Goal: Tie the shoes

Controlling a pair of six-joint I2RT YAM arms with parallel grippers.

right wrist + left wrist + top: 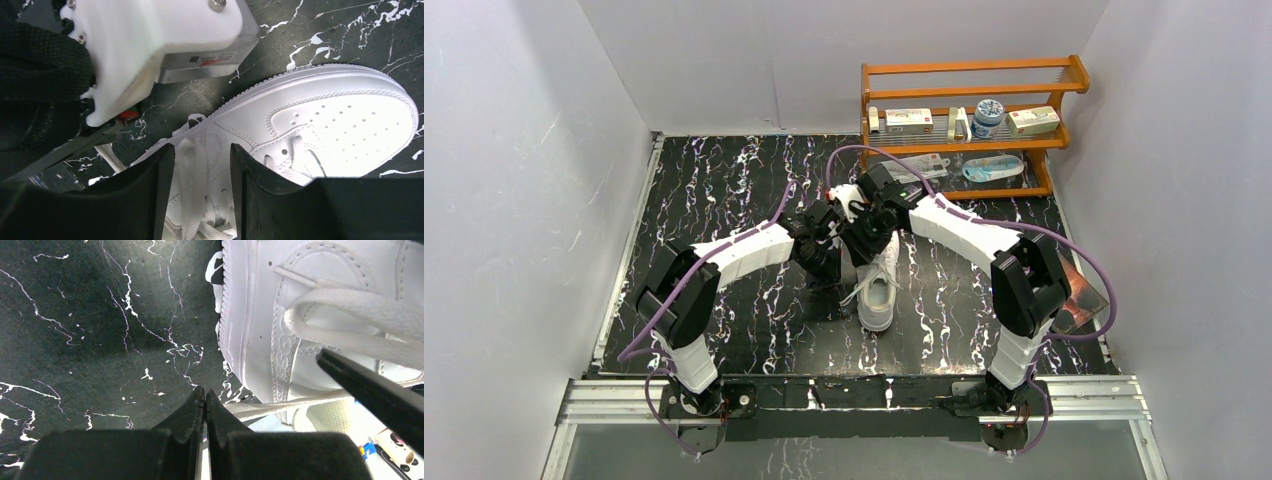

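Note:
The white sneaker [877, 292] stands mid-table, toe toward the far edge, laces loose. My left gripper [829, 240] hovers beside its rear left side. In the left wrist view its jaws [205, 391] are shut, and a taut white lace [285, 404] runs from behind the right finger to the shoe [260, 315]. My right gripper [869, 238] is above the lacing. In the right wrist view it [202, 150] is open, jaws either side of a flat lace strand [192, 185] over the shoe [330, 115]. The left gripper's white housing [160, 40] is close by.
A wooden rack [969, 95] with boxes and a jar stands at the back right. A reddish book [1082, 298] lies at the right table edge. White walls close in on three sides. The right gripper's black finger [370, 390] crosses the left wrist view.

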